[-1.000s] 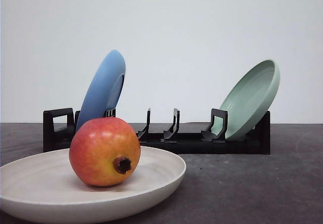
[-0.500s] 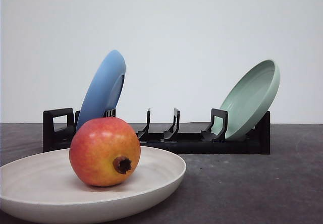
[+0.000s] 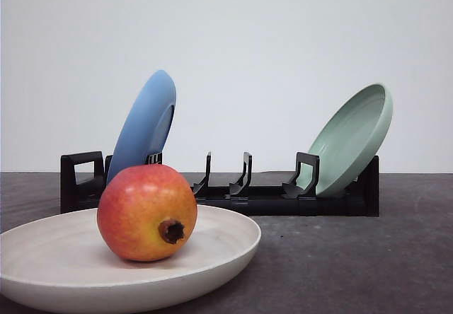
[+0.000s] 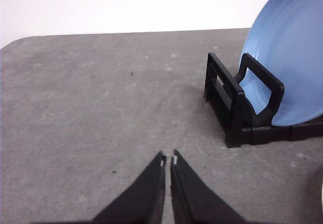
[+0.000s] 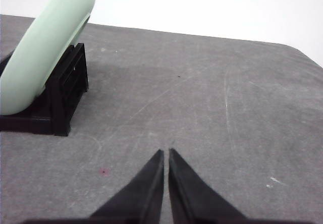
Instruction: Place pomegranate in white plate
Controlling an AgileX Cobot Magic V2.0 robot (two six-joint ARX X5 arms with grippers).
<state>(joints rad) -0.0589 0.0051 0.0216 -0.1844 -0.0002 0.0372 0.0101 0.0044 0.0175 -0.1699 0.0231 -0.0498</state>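
While the pomegranate (image 3: 146, 212) already rests inside the white plate (image 3: 226, 247), so the task looks done, the left end effector (image 4: 168, 160) and right end effector (image 5: 166, 153) hang clenched and empty over bare counter (image 5: 212, 113), well apart from it.

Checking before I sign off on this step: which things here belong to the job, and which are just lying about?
Job:
- pomegranate, sitting in the white plate
- left gripper and right gripper, both shut and holding nothing

Lying about:
- black rack
- blue plate, leaning in the rack
- green plate, leaning in the rack
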